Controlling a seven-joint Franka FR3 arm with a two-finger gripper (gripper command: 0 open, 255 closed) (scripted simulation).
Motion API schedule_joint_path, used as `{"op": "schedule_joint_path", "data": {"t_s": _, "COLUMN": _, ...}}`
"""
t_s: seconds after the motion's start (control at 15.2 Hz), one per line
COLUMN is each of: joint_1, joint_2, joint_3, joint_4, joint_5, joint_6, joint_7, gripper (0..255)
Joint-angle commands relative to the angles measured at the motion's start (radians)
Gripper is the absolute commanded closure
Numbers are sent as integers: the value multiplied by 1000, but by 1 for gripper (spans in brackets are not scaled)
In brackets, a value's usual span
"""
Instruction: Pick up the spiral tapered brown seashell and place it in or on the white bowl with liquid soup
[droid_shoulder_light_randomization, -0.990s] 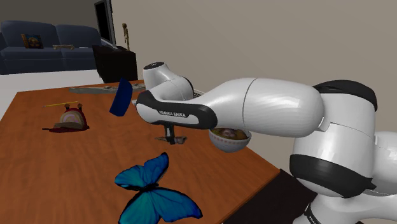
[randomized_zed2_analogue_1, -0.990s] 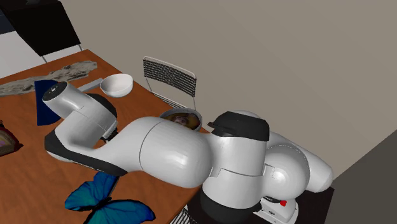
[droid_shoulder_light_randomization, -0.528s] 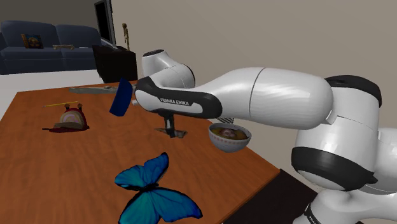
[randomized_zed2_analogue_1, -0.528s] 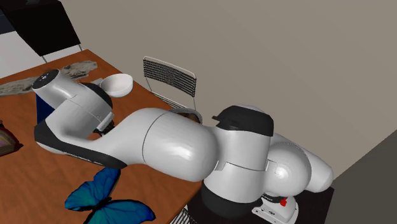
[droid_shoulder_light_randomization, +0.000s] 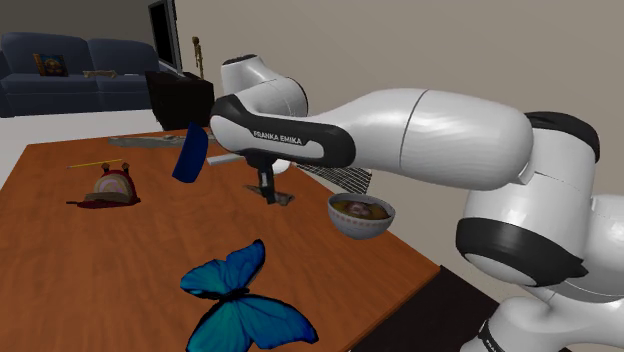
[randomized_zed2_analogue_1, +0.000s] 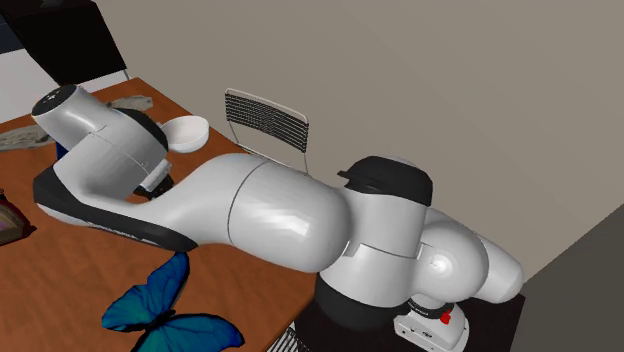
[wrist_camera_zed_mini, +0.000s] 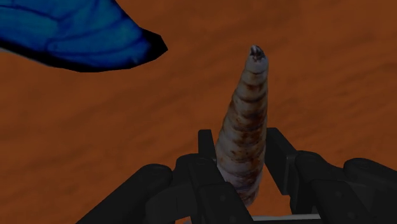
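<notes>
I see the bowl (droid_shoulder_light_randomization: 362, 229) by the tabletop's (droid_shoulder_light_randomization: 60, 260) stand-side edge, the seashell (wrist_camera_zed_mini: 245, 127) near it, the butterfly (droid_shoulder_light_randomization: 240, 305) at the near edge.

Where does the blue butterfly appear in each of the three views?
Shoulder view: the blue butterfly lies at lower middle, nearer the camera than the soup bowl.
Second exterior view: lower left corner, below the arm.
Wrist view: one wing, off to the side of the seashell.
Shared landmark: the brown tabletop beneath it.

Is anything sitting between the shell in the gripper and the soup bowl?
No. In the shoulder view, bare brown tabletop separates the seashell, clasped by the gripper, from the soup bowl.
</notes>
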Motion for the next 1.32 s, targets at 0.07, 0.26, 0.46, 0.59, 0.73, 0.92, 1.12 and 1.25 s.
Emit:
{"op": "schedule_joint_path", "data": {"t_s": 0.07, "joint_1": -12, "joint_2": 10, "joint_3": -5, "joint_4": 39, "joint_5": -9, "joint_6": -37, "joint_7": 2, "gripper": 255}}
{"op": "schedule_joint_path", "data": {"t_s": 0.26, "joint_1": -28, "joint_2": 17, "joint_3": -7, "joint_4": 82, "joint_5": -16, "joint_6": -74, "joint_7": 5, "gripper": 255}}
{"op": "schedule_joint_path", "data": {"t_s": 0.46, "joint_1": -47, "joint_2": 24, "joint_3": -7, "joint_4": 129, "joint_5": -22, "joint_6": -113, "joint_7": 7, "gripper": 255}}
{"op": "schedule_joint_path", "data": {"t_s": 0.59, "joint_1": -63, "joint_2": 27, "joint_3": -5, "joint_4": 163, "joint_5": -25, "joint_6": -140, "joint_7": 9, "gripper": 255}}
{"op": "schedule_joint_path", "data": {"t_s": 0.73, "joint_1": -80, "joint_2": 30, "joint_3": -3, "joint_4": 199, "joint_5": -26, "joint_6": -168, "joint_7": 10, "gripper": 255}}
{"op": "schedule_joint_path", "data": {"t_s": 0.92, "joint_1": 29, "joint_2": 85, "joint_3": -74, "joint_4": 61, "joint_5": -70, "joint_6": -116, "joint_7": -15, "gripper": 255}}
{"op": "schedule_joint_path", "data": {"t_s": 1.12, "joint_1": 192, "joint_2": 154, "joint_3": -197, "joint_4": -115, "joint_5": -130, "joint_6": -50, "joint_7": -42, "gripper": 255}}
{"op": "schedule_joint_path", "data": {"t_s": 1.25, "joint_1": 304, "joint_2": 188, "joint_3": -296, "joint_4": -217, "joint_5": -163, "joint_6": -16, "joint_7": -60, "gripper": 255}}
